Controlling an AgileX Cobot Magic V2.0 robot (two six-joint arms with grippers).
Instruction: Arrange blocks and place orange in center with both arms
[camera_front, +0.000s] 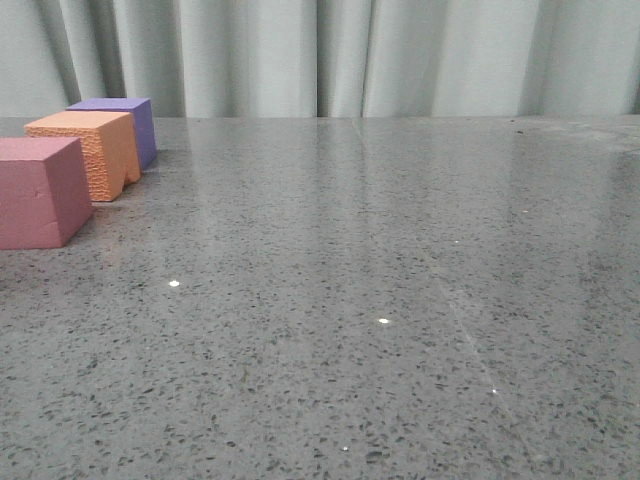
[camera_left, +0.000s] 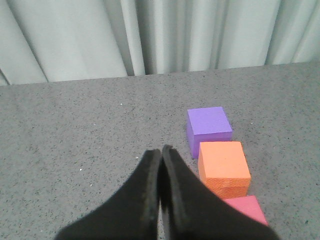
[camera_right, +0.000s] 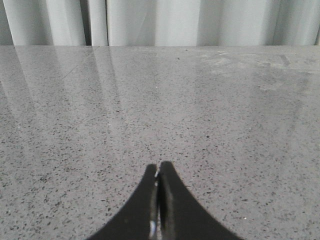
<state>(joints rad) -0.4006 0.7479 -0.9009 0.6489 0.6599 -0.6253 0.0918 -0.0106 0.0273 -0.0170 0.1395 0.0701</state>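
Note:
Three foam cubes stand in a row at the far left of the table. The purple cube (camera_front: 125, 122) is farthest back, the orange cube (camera_front: 88, 152) is in the middle, and the pinkish-red cube (camera_front: 38, 190) is nearest. The left wrist view shows the same row: purple cube (camera_left: 208, 128), orange cube (camera_left: 223, 167), pinkish-red cube (camera_left: 248, 210). My left gripper (camera_left: 161, 150) is shut and empty, high above the table. My right gripper (camera_right: 159, 166) is shut and empty over bare table. Neither gripper shows in the front view.
The grey speckled stone table (camera_front: 380, 300) is glossy, with small light glints. A pale curtain (camera_front: 330, 55) hangs behind its far edge. The cubes sit close to the left border of the front view.

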